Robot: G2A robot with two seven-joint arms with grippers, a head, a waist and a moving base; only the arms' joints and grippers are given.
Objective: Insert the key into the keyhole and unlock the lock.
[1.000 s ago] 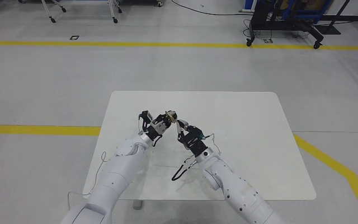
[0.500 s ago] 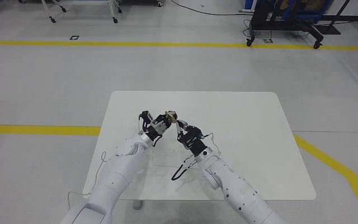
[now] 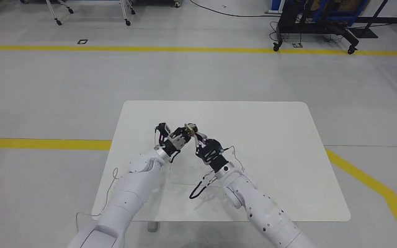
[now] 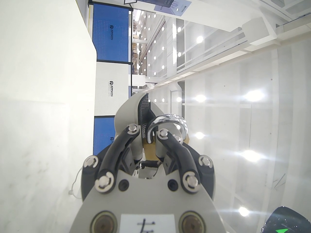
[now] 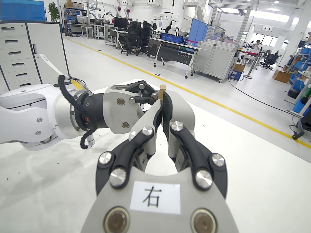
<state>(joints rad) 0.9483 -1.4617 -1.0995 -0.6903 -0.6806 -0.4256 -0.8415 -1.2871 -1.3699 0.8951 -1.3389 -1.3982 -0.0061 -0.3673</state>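
A brass padlock [image 3: 191,129] with a silver shackle [image 4: 167,122] is held above the table's middle, and my left gripper [image 3: 183,132] is shut on its body [image 4: 150,149]. My right gripper [image 3: 199,140] sits just beside the padlock, tip to tip with the left one. In the right wrist view its fingers [image 5: 167,112] are pressed together on a thin key, which is hidden, and the padlock's brass body shows at the tips. The keyhole is hidden.
Both arms hover over the white table [image 3: 279,124]. A loose black cable [image 3: 200,186] hangs from the right forearm above the table. Yellow floor lines [image 3: 186,48] run beyond the table.
My right gripper has edged a little closer to the padlock. The left arm and the padlock have stayed still.
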